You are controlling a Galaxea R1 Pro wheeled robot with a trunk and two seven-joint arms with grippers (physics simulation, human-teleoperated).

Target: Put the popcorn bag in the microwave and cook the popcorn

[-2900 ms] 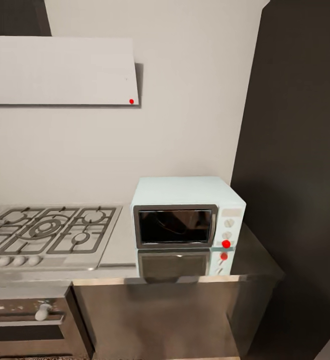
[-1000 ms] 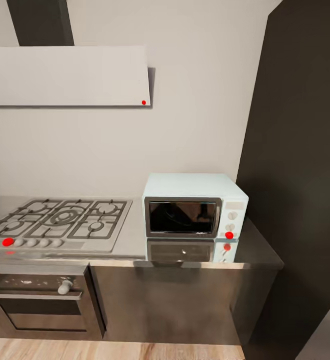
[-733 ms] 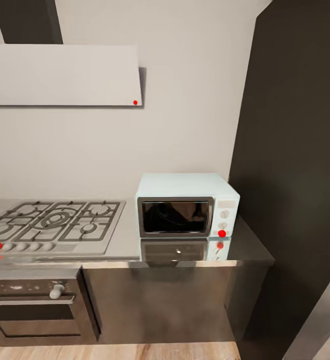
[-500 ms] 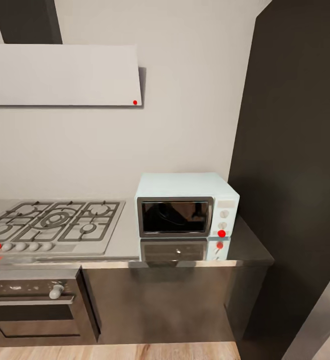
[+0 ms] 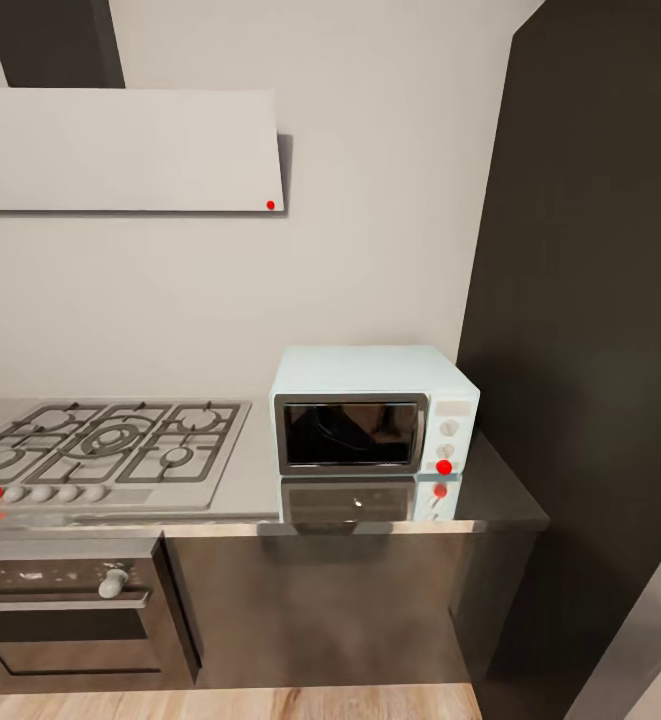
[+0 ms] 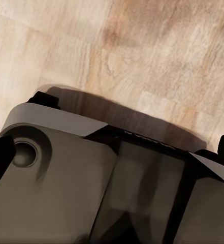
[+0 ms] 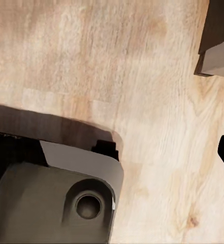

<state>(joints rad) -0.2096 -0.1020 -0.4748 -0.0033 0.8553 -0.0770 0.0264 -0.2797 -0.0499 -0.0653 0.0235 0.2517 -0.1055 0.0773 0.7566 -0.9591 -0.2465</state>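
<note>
A tall matt dark-brown cabinet wall (image 5: 590, 330) is filling the right of the head view, and a pale plaster wall (image 5: 370, 200) is carrying a flat white extractor hood (image 5: 120, 150) with one red dot. Below them a long reflective brushed-steel grey tabletop (image 5: 255, 490) is running over dark steel cabinet fronts (image 5: 320, 620), with a steel five-burner gas hob (image 5: 100, 450) set into it and a black built-in oven (image 5: 65, 620) beneath.

A small boxy mint-blue microwave (image 5: 375, 410) is standing on the tabletop just beside the hob, at the end near the dark cabinet. Its long axis is lying along the counter edge, and its dark glass door, shut, is facing the robot, with white knobs and a red button at the door's right. The door is probably stiff and hinged, so pulling at its steel frame edge looks best.

The popcorn bag is somewhere out of frame, so its place and handling cannot be judged.

Both wrist views are looking down at pale wooden floor (image 7: 142, 76) past grey robot bodywork; I cannot tell how far either pair of fingers is open or whether they are holding anything.
</note>
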